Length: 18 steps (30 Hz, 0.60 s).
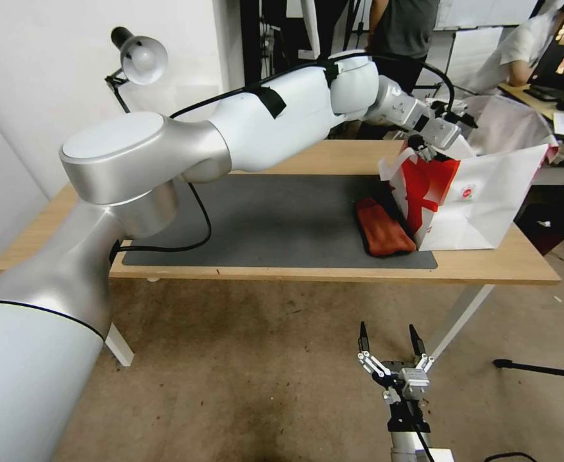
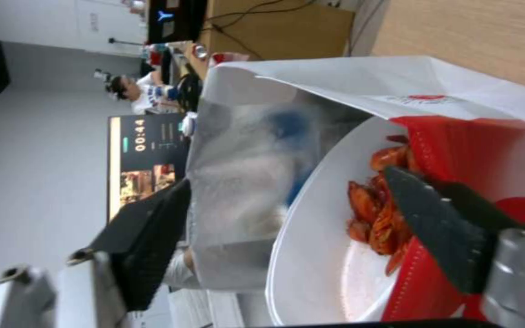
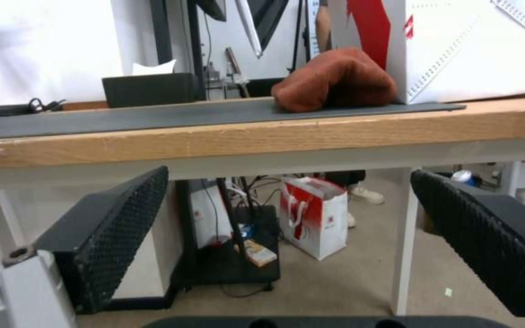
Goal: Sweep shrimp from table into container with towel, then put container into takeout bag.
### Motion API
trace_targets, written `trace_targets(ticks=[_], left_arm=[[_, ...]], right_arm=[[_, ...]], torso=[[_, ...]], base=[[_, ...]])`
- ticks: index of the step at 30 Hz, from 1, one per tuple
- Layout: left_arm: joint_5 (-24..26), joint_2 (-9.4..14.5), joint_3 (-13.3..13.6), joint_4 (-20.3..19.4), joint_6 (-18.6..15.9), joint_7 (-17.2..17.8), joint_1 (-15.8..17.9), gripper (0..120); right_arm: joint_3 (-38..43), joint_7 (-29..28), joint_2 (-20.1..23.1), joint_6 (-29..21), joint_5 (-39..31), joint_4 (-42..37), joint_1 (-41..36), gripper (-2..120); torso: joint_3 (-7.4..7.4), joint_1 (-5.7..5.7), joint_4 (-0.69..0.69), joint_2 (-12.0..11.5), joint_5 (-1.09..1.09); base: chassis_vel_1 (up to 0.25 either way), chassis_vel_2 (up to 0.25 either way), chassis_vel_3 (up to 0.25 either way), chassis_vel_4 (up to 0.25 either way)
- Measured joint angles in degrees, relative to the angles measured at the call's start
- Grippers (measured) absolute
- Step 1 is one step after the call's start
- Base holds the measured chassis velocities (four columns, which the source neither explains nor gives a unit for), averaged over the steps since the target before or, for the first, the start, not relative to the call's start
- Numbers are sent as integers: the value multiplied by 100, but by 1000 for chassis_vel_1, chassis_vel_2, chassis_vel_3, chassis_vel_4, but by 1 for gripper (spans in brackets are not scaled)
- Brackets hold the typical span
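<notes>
White and deep-sided, the container [image 2: 317, 255] sits tilted in the mouth of the takeout bag [image 1: 480, 199], its rim partly between the bag's silvery lining and its red front panel. The shrimp [image 2: 381, 214] lie heaped against the bowl's lower side, bright red-orange and loose. The left gripper [image 2: 299, 228] is at the bag's opening with its jaws spread wide: one fingertip [image 2: 433, 228] is over the bowl beside the shrimp and the other is outside the rim, so the bowl looks released rather than gripped, though contact at the rim is hard to judge.

By its look the bowl is stiff, smooth and light, and likely slippery at the wall; the rim, pinched from inside and outside, seems the safest hold, kept level so the loose shrimp do not slide out. The bag is stiff paper that may buckle or tip if pushed.

Just beside the bag on the dark grey mat [image 1: 275, 218] lies the rust-red towel [image 1: 383, 231], soft and folded thick, touching or nearly touching the bag's base. The table [image 1: 333, 273] carries both. The right gripper [image 1: 391, 350] is at about table height in front of the table edge, fingers apart and holding nothing.
</notes>
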<state>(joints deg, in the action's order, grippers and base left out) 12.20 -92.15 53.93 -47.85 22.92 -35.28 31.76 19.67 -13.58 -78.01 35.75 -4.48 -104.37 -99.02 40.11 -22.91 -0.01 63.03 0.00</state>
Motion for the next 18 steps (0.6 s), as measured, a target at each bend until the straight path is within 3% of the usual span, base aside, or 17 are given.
trace_targets(ticks=[1, 2, 5, 6, 9, 11, 12, 14, 15, 17, 18], left_arm=[[3, 2, -119, 69, -1, 25, -41, 90], [3, 2, -119, 69, -1, 25, -41, 90], [53, 35, -523, 247, -63, 111, -207, 99], [53, 35, -523, 247, -63, 111, -207, 99], [226, 224, -748, 178, -375, 398, -395, 100], [283, 484, -874, -65, -713, 754, -606, 100], [283, 484, -874, -65, -713, 754, -606, 100], [426, 790, -856, -504, -1092, 1101, -769, 100], [426, 790, -856, -504, -1092, 1101, -769, 100], [659, 1266, -781, -1156, -1495, 1639, -1026, 100], [659, 1266, -781, -1156, -1495, 1639, -1026, 100]], right_arm=[[-13, 3, 6, -2, 0, 7, 13, 100], [-13, 3, 6, -2, 0, 7, 13, 100], [-38, 5, 70, -23, -7, 20, 59, 100], [-38, 5, 70, -23, -7, 20, 59, 100], [-55, 5, 163, -110, -70, 43, 167, 100], [-56, 2, 223, -185, -136, 50, 265, 100], [-56, 2, 223, -185, -136, 50, 265, 100], [-38, -3, 243, -203, -167, 35, 268, 100], [-38, -3, 243, -203, -167, 35, 268, 100], [-14, -6, 247, -203, -179, -26, 209, 100], [-14, -6, 247, -203, -179, -26, 209, 100]], torso=[[0, 0, 0, 0, 0], [0, 0, 0, 0, 0], [0, 0, 0, 0, 0], [0, 0, 0, 0, 0], [0, 0, 0, 0, 0], [0, -1, 3, 0, -1], [0, -1, 3, 0, -1], [1, -1, 3, -2, -1], [1, -1, 3, -2, -1], [-1, 0, -1, -1, -2], [-1, 0, -1, -1, -2]], base=[[0, 0, 0, 0], [0, 0, 0, 0], [0, 0, 0, 0], [0, 0, 0, 0], [0, 0, 0, 0], [0, 0, 0, 0], [0, 0, 0, 0], [0, 0, 0, 0], [0, 0, 0, 0], [0, 0, 0, 0], [0, 0, 0, 0]])
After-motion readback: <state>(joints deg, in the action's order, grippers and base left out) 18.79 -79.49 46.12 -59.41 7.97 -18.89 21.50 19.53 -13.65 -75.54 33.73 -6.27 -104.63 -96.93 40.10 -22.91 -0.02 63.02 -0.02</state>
